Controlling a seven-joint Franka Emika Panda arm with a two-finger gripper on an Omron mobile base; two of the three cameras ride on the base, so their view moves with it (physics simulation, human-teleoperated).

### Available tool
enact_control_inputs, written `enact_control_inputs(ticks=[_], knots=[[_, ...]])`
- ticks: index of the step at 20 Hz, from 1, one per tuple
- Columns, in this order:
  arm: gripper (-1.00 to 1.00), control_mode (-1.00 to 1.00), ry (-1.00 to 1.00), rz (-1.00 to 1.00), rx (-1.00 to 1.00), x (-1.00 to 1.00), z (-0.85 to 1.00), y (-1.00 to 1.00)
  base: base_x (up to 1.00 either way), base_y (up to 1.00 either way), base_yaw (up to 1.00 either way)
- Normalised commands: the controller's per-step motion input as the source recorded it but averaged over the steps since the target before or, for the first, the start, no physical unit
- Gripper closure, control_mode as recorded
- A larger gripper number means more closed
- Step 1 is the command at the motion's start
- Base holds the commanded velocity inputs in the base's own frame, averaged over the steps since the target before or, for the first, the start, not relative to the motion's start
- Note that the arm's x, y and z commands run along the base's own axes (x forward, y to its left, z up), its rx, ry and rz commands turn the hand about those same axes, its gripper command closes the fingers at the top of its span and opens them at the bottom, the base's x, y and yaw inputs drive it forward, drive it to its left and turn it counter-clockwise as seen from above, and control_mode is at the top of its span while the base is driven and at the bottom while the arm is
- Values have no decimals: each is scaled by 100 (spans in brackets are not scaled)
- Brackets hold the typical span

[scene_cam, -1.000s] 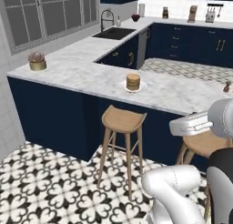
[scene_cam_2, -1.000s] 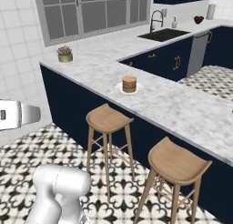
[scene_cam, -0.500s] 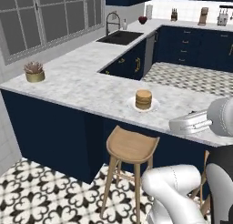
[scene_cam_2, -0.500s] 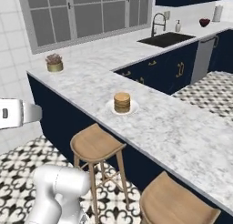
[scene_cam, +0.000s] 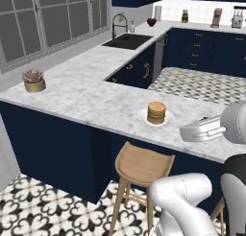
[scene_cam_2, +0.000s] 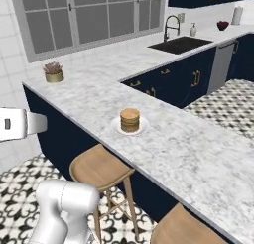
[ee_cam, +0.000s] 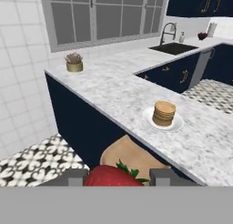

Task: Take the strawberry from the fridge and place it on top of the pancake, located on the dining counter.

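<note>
One strawberry (ee_cam: pixel 113 176) is sitting clamped in the partly open pincer (ee_cam: pixel 116 177), bottom centre of the hand view. The carrying step is running; next, reaching over the pancake (ee_cam: pixel 164 113), centre-right on the bench (ee_cam: pixel 113 89).

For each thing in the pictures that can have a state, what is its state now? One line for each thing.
strawberry: held between the fingertips, not yet on the stack
gripper: shut on the strawberry
pancake: stacked on its white plate, nothing on top
white plate: flat on the dining counter
stool: upright, seat partly under the counter edge
small pot plant: upright near the counter's far corner
</note>
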Motion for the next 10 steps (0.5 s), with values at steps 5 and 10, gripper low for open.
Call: enact_control_inputs(ticks=[5,10], knots=[[100,100,0,0,0,0,0,0,100,-5,-43],[100,100,0,0,0,0,0,0,100,2,-47]])
